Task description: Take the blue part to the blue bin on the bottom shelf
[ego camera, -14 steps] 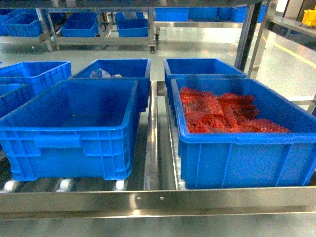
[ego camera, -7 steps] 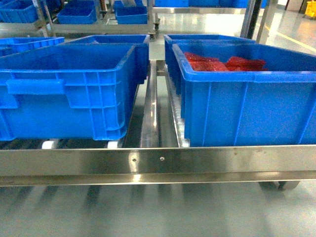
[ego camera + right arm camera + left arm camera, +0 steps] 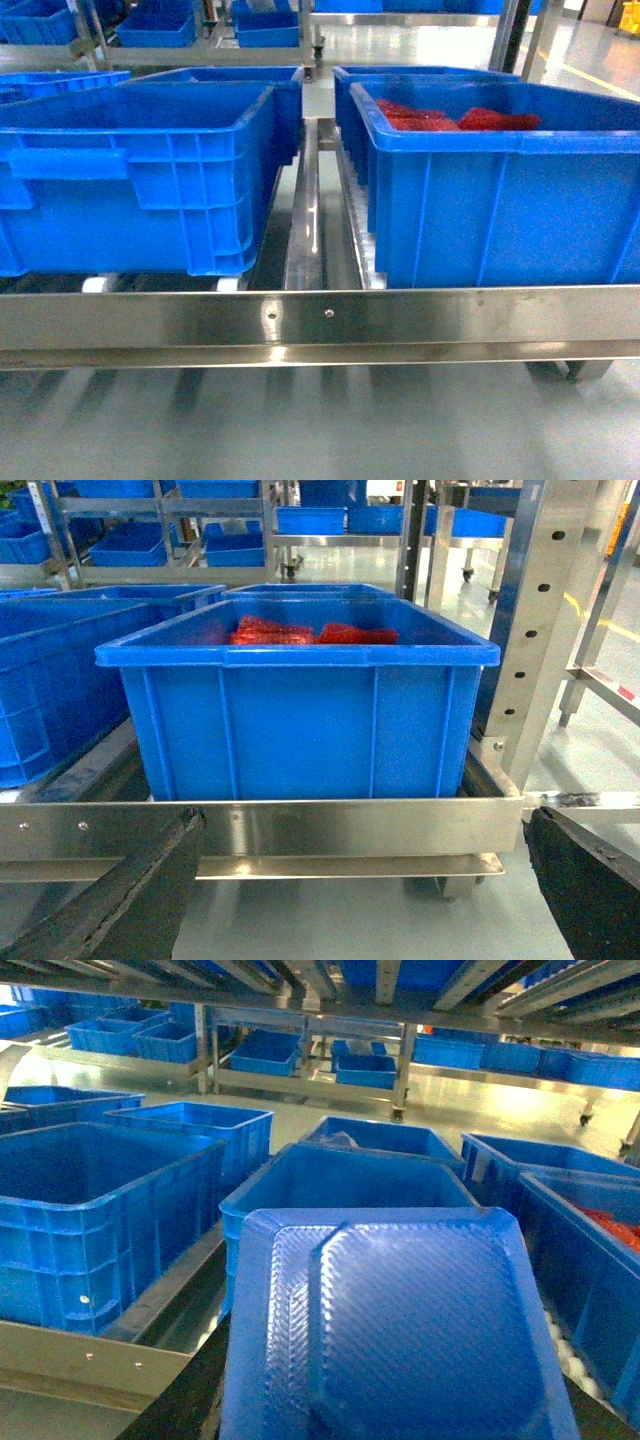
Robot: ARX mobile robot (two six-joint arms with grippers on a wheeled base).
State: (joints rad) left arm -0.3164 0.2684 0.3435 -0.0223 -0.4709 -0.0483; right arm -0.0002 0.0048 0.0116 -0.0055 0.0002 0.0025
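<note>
A blue part (image 3: 400, 1330), a ribbed plastic tray, fills the lower half of the left wrist view. My left gripper (image 3: 395, 1415) is shut on it, its jaws hidden under the part; only a dark finger (image 3: 185, 1405) shows on each side. Just beyond the part stands an empty blue bin (image 3: 345, 1175) on the bottom shelf. In the head view this shelf shows its steel front rail (image 3: 320, 318) and divider rail (image 3: 303, 210), with a blue bin (image 3: 140, 170) on the left. Neither gripper shows there. My right gripper (image 3: 360, 890) hangs open and empty before the front rail (image 3: 300, 825).
A blue bin holding red parts (image 3: 500, 190) sits right of the divider; it also appears in the right wrist view (image 3: 300, 710). More blue bins (image 3: 100, 1210) stand left and behind. A perforated steel upright (image 3: 530, 630) stands at the shelf's right end. Racks cross overhead (image 3: 330, 980).
The head view has dropped lower: the bins, seen from above a second ago, are now seen side-on, and the front rail has risen in the frame.
</note>
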